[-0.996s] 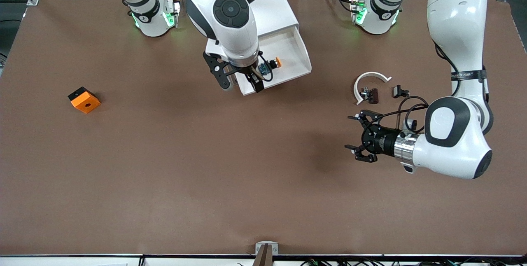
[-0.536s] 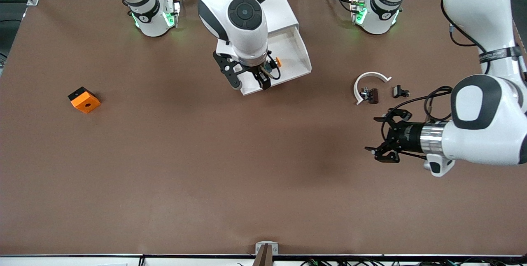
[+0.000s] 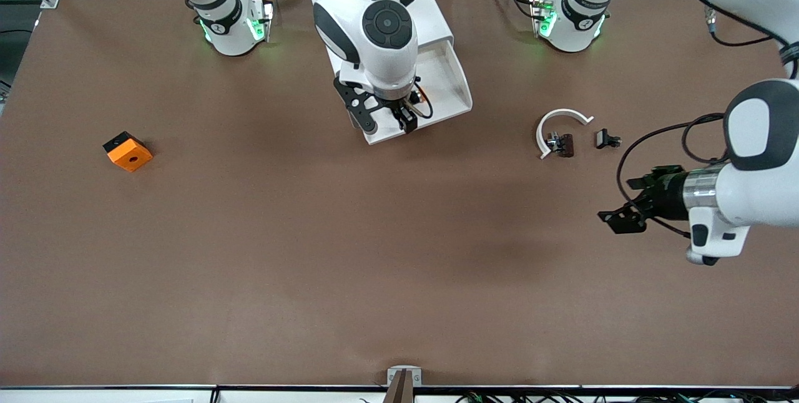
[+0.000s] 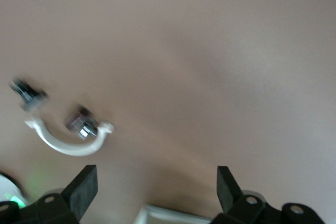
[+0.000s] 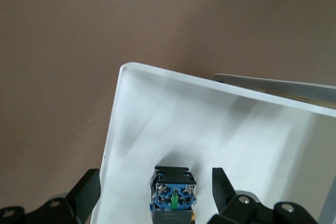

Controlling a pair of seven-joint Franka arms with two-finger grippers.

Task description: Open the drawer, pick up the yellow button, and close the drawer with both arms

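I have the drawer (image 3: 446,88) pulled out of the cabinet (image 3: 431,22), and the button (image 5: 173,195) lies inside it on the white floor, close to one side wall. My right gripper (image 3: 390,121) hangs over the drawer with its jaws apart, one on each side of the button and not yet touching it. From here I'd come straight down, keeping the finger by the wall clear of the rim, centre the dark body between the jaws, and only close once they are low enough to catch the base rather than the cap. My left gripper (image 3: 633,206) is moving up and away with jaws wide apart over bare table (image 3: 312,266) near the white curved clip (image 3: 558,122); I'd keep it clear until the drawer needs closing.
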